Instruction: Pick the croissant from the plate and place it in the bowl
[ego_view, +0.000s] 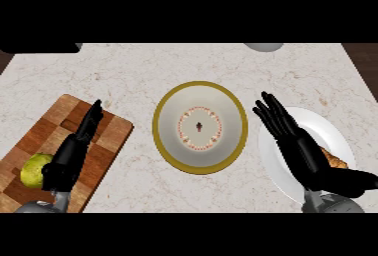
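A white plate (322, 126) lies at the right of the counter. On it a golden-brown croissant (337, 160) peeks out from under my right hand (295, 142). That hand lies over the plate with straight fingers pointing up and left, its thumb out to the right past the croissant. The bowl (199, 127) sits in the middle, white with a yellow rim and a red ring pattern inside. My left hand (74, 147) rests open at the lower left, fingers pointing up.
A checkered wooden cutting board (103, 135) lies under my left hand, with a yellow-green fruit (35, 170) on it. A grey round object (264, 46) and a dark object (40, 48) sit at the counter's far edge.
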